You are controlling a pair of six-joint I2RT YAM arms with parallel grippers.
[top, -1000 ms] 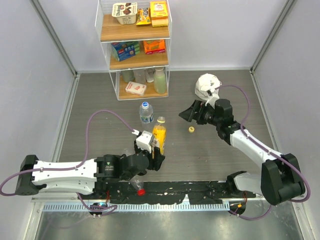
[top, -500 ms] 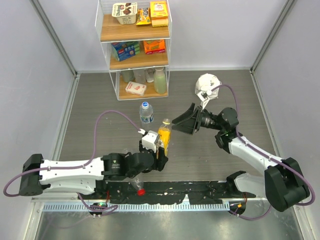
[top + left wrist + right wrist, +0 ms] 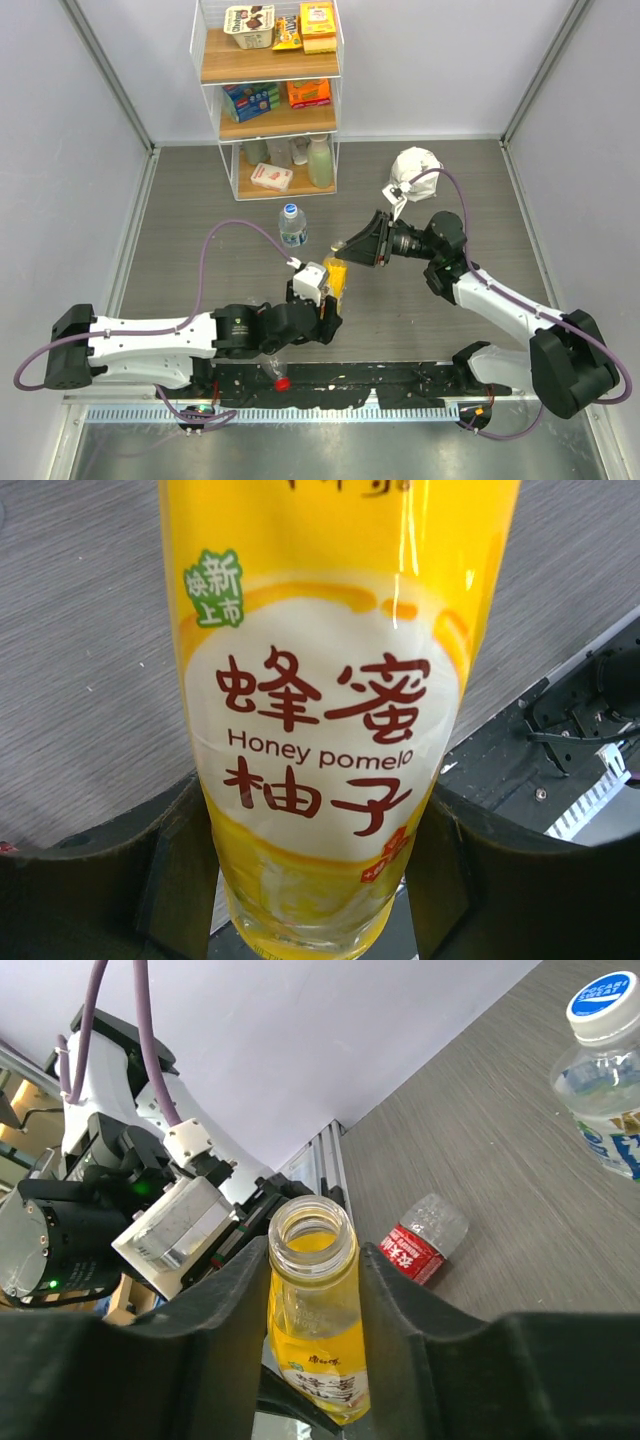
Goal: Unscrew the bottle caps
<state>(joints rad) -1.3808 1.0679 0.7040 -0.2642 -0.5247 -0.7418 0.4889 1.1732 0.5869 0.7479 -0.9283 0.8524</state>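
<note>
The yellow bottle [image 3: 333, 276] is uncapped, its open mouth [image 3: 312, 1232] showing in the right wrist view. My left gripper [image 3: 322, 305] is shut on its lower body [image 3: 320, 730], one finger on each side. My right gripper [image 3: 347, 246] has its fingers pressed against both sides of the neck just under the rim. The blue-label bottle [image 3: 291, 226] stands upright with its white cap [image 3: 603, 998] on. Near the arm bases the red-label bottle [image 3: 425, 1243] lies on its side, with a red cap [image 3: 283, 383] at its end. No yellow cap shows.
A wire shelf rack [image 3: 270, 100] with boxes and a pale green bottle [image 3: 320, 162] stands at the back. A crumpled white object [image 3: 413, 165] lies at the back right. The black base rail [image 3: 400, 378] runs along the near edge.
My right gripper swung left from over the table to the yellow bottle's mouth and closed round its neck. The left arm carried the bottle slightly right and nearer.
</note>
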